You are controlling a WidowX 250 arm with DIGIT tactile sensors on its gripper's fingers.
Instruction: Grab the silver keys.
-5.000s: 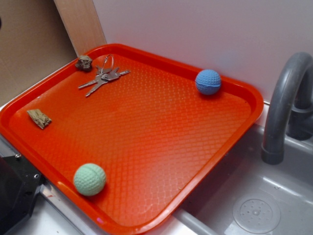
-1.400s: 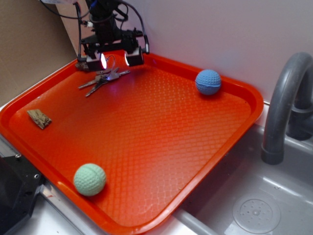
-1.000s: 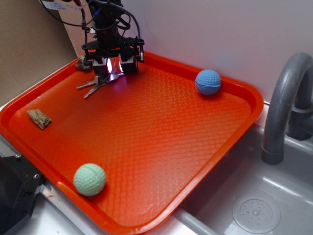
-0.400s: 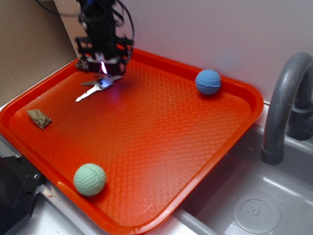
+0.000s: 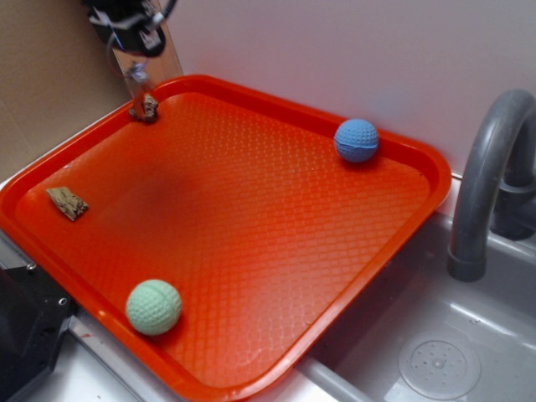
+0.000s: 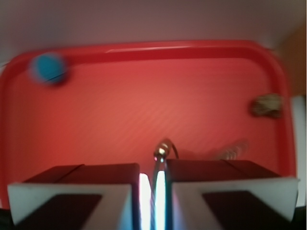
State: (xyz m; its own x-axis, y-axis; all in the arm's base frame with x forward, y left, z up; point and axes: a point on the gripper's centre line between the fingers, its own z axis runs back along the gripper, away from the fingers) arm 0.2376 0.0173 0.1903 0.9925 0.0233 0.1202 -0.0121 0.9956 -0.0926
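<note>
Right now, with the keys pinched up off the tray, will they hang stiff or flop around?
Probably flop: the end effector pinches only a thin part of the silver keys, and the blurred streak beside the ring suggests loose keys swinging. Smooth metal might also slip.

Exterior view: even, fairly bright diffuse light, colours saturated. Orange tray (image 5: 251, 251) shows soft sheen along its rim and a faint dark smudge of shadow toward its left-centre. Green ball (image 5: 153, 306) and blue ball (image 5: 357, 140) sharp, each with a short soft shadow. Gripper (image 5: 126, 21) at top-left corner motion-blurred, cut by the frame edge.

Wrist view: soft, hazy, low contrast throughout; tray pinkish-red. Blue ball (image 6: 48, 68) and brown rock (image 6: 267, 105) smeared. White glare between the fingers (image 6: 76, 194); silver keys (image 6: 162, 158) there out of focus, with a blurred shadow to the right.
</note>
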